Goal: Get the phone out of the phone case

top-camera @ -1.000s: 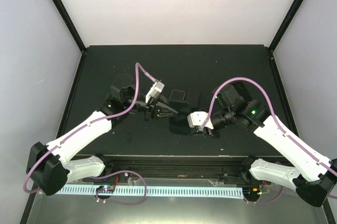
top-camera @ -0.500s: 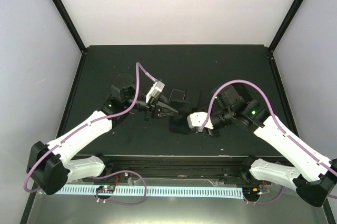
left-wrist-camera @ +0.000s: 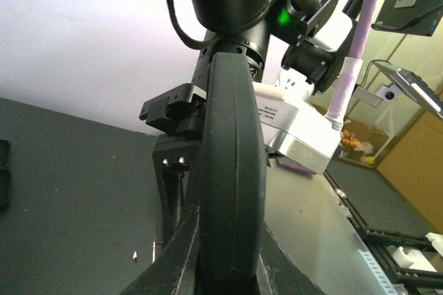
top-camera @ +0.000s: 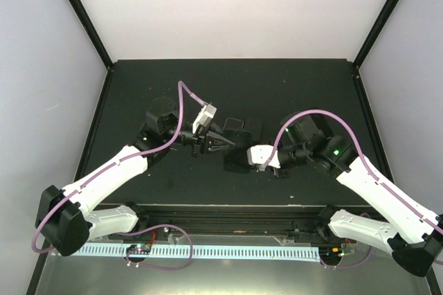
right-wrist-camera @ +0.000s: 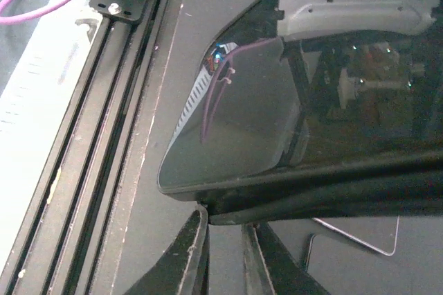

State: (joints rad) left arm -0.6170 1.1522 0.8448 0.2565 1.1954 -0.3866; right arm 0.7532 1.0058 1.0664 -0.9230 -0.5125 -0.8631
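The black phone case (top-camera: 237,144) with the phone in it is held on edge above the dark table, between both grippers. My left gripper (top-camera: 220,144) is shut on it. In the left wrist view its fingers (left-wrist-camera: 181,246) clamp the thick rounded case edge (left-wrist-camera: 232,156), which stands upright. My right gripper (top-camera: 244,158) is shut on the other side. In the right wrist view the gripper (right-wrist-camera: 225,229) pinches the case rim (right-wrist-camera: 332,194) just below the phone's glossy screen (right-wrist-camera: 242,129). I cannot tell whether the phone sits fully in the case.
The black rails of the table's near edge (right-wrist-camera: 104,101) and a white strip (top-camera: 208,250) run close below the right gripper. A thin flat outline (right-wrist-camera: 356,239) lies on the table under the phone. The right arm's wrist (left-wrist-camera: 291,118) is right behind the case.
Both grippers, still shut on the cased phone, have lifted it slightly toward the back of the table. The right wrist has shifted a little to the right.
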